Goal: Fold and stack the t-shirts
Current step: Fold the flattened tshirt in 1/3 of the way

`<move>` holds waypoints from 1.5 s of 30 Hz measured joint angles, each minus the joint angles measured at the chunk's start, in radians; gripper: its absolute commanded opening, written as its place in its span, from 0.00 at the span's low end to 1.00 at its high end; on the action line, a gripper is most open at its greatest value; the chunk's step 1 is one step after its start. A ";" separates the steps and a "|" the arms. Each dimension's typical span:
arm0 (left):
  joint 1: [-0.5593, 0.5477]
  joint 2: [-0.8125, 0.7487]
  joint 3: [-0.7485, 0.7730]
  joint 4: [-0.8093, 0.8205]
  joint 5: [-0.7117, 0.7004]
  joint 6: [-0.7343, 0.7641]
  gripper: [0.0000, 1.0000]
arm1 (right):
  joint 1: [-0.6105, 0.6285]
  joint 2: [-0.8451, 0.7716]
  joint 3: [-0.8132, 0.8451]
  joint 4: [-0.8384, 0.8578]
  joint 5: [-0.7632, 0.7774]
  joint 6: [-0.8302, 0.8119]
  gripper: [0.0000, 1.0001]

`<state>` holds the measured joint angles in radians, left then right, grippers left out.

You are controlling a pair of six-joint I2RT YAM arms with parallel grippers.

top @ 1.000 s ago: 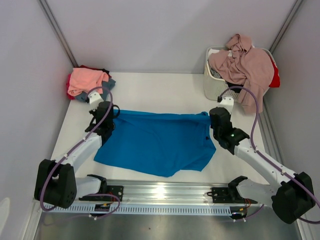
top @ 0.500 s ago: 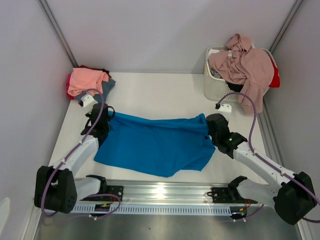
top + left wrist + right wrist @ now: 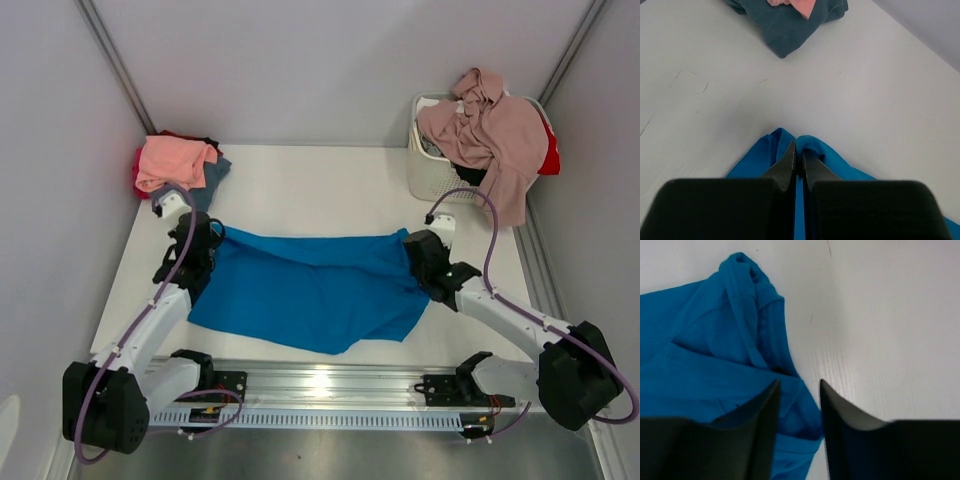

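Observation:
A bright blue t-shirt (image 3: pixel 310 290) lies spread across the middle of the table, its far edge folded toward the near side. My left gripper (image 3: pixel 212 238) is shut on the shirt's far left corner (image 3: pixel 790 150). At the far right corner, my right gripper (image 3: pixel 408 243) stands open, and the blue cloth (image 3: pixel 740 355) lies loose under and between its fingers (image 3: pixel 765 405). A pile of folded t-shirts (image 3: pixel 178 163), salmon pink on top with slate blue-grey and red below, sits at the far left. A dusty mauve-pink t-shirt (image 3: pixel 490 125) drapes over the basket.
A white slatted basket (image 3: pixel 428 172) stands at the far right corner, with red and dark cloth inside it. Grey walls close in the table on three sides. A metal rail (image 3: pixel 320 385) runs along the near edge between the arm bases.
The right gripper has lowered the blue shirt's far right corner toward the table. The right gripper has opened and let go of its corner. The left stays shut.

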<state>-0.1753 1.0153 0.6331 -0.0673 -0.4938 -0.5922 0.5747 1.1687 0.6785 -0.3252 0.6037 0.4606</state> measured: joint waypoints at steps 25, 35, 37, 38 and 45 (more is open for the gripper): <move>-0.073 -0.154 -0.023 -0.245 -0.034 -0.066 0.01 | 0.004 -0.015 0.006 0.001 -0.044 0.019 0.57; -0.081 -0.150 -0.044 -0.314 -0.064 -0.116 0.28 | 0.004 -0.028 0.002 0.008 -0.062 0.018 0.57; -0.082 -0.136 -0.042 -0.321 -0.064 -0.116 0.29 | 0.004 -0.029 0.000 0.009 -0.065 0.018 0.57; -0.082 -0.129 -0.040 -0.324 -0.063 -0.116 0.29 | 0.004 -0.029 -0.001 0.009 -0.068 0.018 0.57; -0.082 -0.106 -0.005 -0.334 -0.060 -0.113 0.36 | 0.004 -0.043 -0.005 0.010 -0.084 0.018 0.57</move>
<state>-0.2573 0.9096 0.6285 -0.4015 -0.5541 -0.7055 0.5789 1.1252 0.6731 -0.3153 0.5194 0.4782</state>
